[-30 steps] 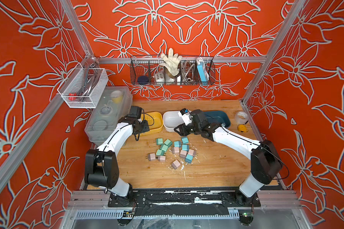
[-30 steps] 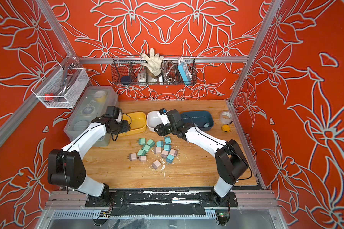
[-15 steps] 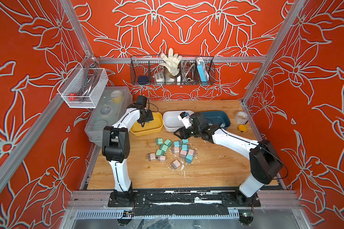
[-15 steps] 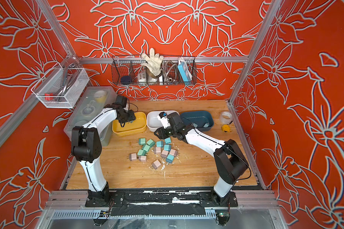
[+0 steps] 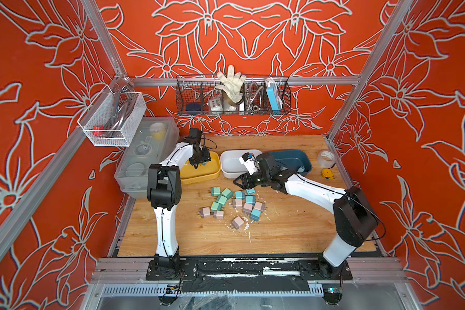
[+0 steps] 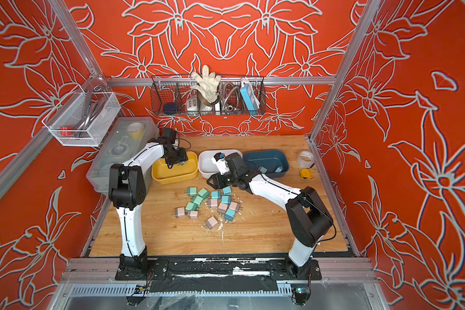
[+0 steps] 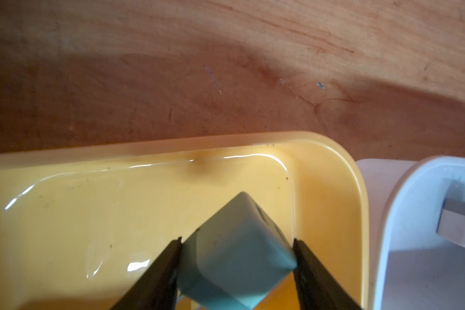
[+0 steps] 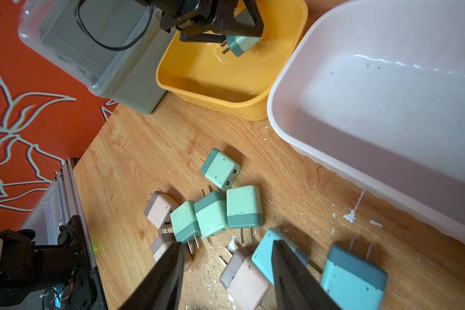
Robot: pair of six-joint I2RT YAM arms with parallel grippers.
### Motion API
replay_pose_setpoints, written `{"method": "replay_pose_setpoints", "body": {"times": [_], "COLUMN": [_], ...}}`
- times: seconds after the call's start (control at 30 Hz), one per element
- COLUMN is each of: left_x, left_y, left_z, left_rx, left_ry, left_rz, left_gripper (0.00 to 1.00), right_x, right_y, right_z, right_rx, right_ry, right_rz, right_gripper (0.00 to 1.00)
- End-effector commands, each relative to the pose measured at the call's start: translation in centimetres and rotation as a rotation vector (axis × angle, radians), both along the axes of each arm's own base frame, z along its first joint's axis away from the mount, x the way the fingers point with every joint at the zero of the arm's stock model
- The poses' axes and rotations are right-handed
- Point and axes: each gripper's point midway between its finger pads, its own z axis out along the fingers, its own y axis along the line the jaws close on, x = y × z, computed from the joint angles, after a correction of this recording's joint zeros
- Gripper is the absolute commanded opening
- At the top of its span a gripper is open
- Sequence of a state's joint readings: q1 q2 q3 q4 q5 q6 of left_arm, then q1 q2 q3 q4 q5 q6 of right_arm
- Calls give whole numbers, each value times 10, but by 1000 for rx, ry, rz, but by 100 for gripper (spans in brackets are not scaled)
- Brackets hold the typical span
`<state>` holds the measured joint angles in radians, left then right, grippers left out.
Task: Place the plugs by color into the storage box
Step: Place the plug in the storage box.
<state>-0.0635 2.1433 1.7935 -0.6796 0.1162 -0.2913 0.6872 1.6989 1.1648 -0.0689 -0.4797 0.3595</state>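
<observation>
Left gripper [image 7: 237, 239] gripping green plug [image 7: 234, 257], lower centre of wrist frame, hanging over yellow bin [image 7: 145, 150]. Drop-off step underway. Next: spreading jaws, letting plug fall in. Right gripper [image 8: 227, 243] hovering part-spread, empty, above plugs [image 5: 222, 200] lying mid-frame on surface in a top view.

Mint, blue and pink plugs [image 5: 222, 200] lie clustered loose on the counter [image 5: 279, 230]; one mint plug [image 7: 234, 257] hangs gripped, tilted, over the yellow bin [image 7: 145, 146].
</observation>
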Motion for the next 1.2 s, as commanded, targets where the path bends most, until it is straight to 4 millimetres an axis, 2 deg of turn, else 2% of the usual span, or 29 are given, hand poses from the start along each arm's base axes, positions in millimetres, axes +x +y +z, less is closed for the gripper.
{"method": "replay_pose_setpoints", "body": {"times": [0.0,0.47,1.17], "left_x": [0,0,-1], "left_y": [-1,-2,-2], "left_z": [11,14,17], "left_rx": [-16,-24,-26], "left_ry": [-11,-11,-17], "left_rz": [-17,-7,-7], "left_gripper": [64,66,62], "right_x": [-1,-2,-4], "right_y": [6,3,0], "right_z": [-1,9,9], "right_rx": [24,40,34], "right_ry": [26,3,-4], "right_rz": [13,2,0], "right_gripper": [57,57,56]}}
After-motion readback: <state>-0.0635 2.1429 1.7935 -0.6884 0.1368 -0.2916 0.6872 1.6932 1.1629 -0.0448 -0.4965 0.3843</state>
